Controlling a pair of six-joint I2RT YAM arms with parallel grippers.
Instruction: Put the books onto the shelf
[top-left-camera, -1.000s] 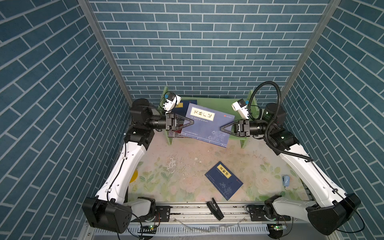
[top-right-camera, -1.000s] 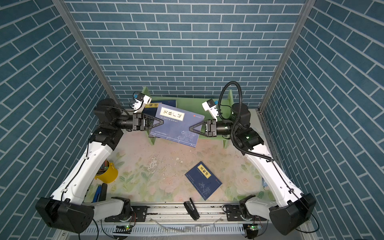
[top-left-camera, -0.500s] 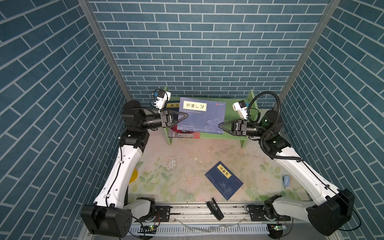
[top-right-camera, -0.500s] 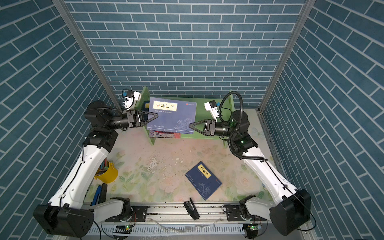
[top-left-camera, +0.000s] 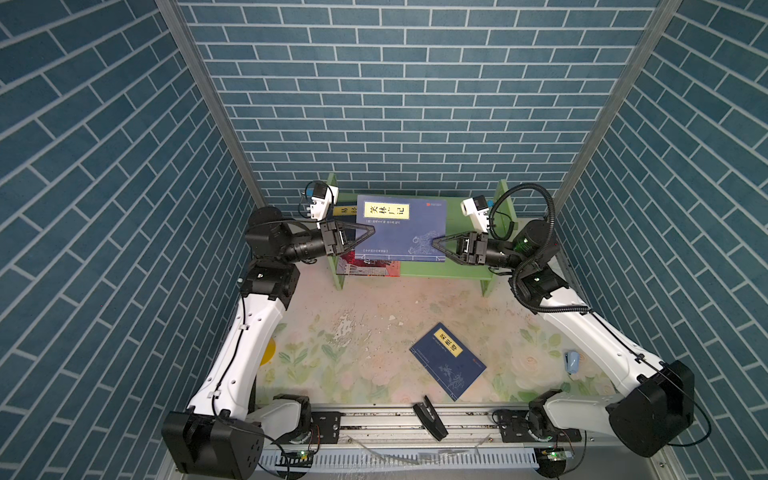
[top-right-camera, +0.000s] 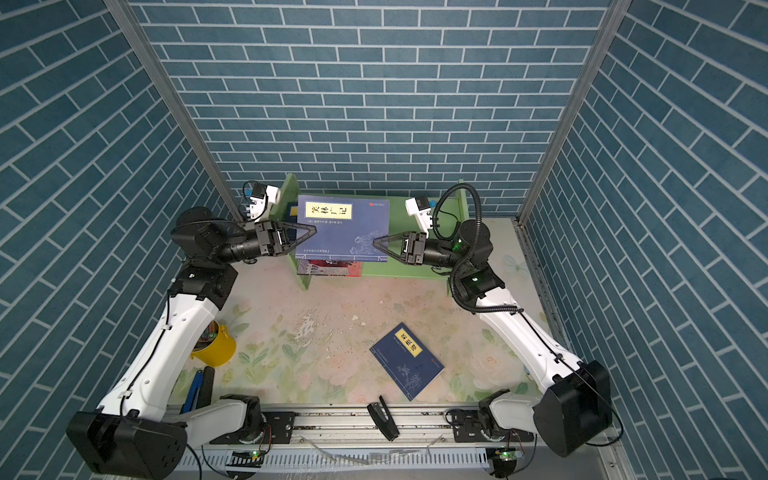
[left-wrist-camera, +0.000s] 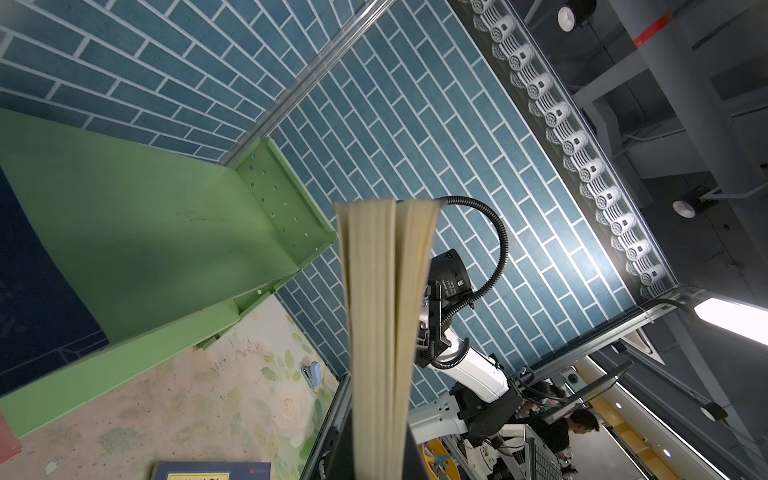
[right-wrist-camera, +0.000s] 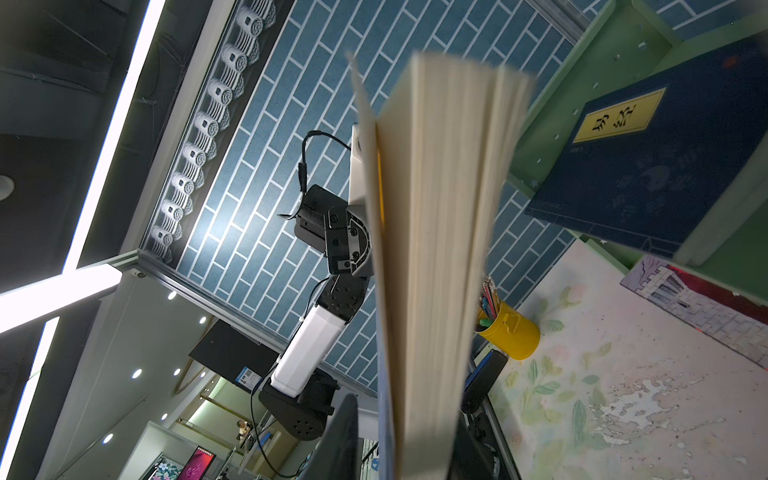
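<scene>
Blue book (top-left-camera: 401, 237) gripped by left hand (top-left-camera: 372, 231), right hand (top-left-camera: 433, 243) (at shelf (top-left-camera: 465, 270)).

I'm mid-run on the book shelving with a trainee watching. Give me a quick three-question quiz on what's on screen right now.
1. True or false: the left gripper is empty.
2. Where is the loose blue book? A) flat on the table; B) on the shelf; C) held in the air.
3. How many dark blue books show in a top view?

Key
1. False: it is shut on the held book.
2. A.
3. Three: the held book, the loose blue book, and the shelved book, mostly hidden behind the held book.
</scene>
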